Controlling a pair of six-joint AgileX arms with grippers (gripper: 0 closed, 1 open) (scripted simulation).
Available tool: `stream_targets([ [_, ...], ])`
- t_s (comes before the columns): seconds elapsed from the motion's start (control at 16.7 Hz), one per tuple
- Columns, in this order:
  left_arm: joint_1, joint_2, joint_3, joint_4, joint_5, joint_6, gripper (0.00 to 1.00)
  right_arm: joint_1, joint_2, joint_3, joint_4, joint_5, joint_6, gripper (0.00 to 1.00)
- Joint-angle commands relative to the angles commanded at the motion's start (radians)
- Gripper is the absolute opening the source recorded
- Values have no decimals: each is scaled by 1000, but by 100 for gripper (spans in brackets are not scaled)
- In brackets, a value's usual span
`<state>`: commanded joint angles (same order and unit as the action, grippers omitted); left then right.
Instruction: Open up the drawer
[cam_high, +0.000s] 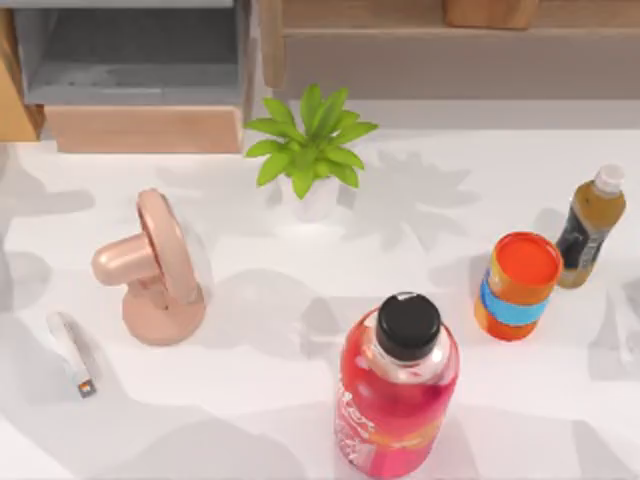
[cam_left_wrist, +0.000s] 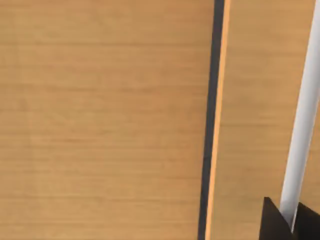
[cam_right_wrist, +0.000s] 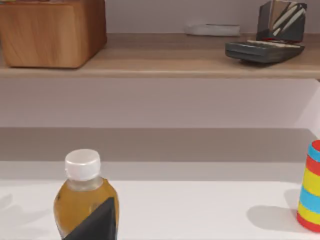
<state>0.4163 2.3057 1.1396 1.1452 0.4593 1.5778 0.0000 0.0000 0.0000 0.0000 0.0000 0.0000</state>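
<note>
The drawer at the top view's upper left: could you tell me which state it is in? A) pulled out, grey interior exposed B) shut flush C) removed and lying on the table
A: the drawer shows its grey interior behind its wooden front panel, which juts toward the table.

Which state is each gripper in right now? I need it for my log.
Left gripper: at the white drawer handle, fingers either side; closed or not cannot be told.
Right gripper: near the amber bottle; cannot be told.
</note>
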Motion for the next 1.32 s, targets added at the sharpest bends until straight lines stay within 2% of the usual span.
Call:
stream_targets([
  [0.3, 46, -81, -187, 96, 45, 3, 0, 0, 0, 0, 0, 0, 0, 100],
  [0.72, 58, -93, -215, 116, 56, 5, 0, 0, 0, 0, 0, 0, 0, 100],
  [1.08, 133, -178, -423, 224, 130, 9, 0, 0, 0, 0, 0, 0, 0, 100],
  [1.32, 143, -189, -443, 239, 140, 9, 0, 0, 0, 0, 0, 0, 0, 100],
])
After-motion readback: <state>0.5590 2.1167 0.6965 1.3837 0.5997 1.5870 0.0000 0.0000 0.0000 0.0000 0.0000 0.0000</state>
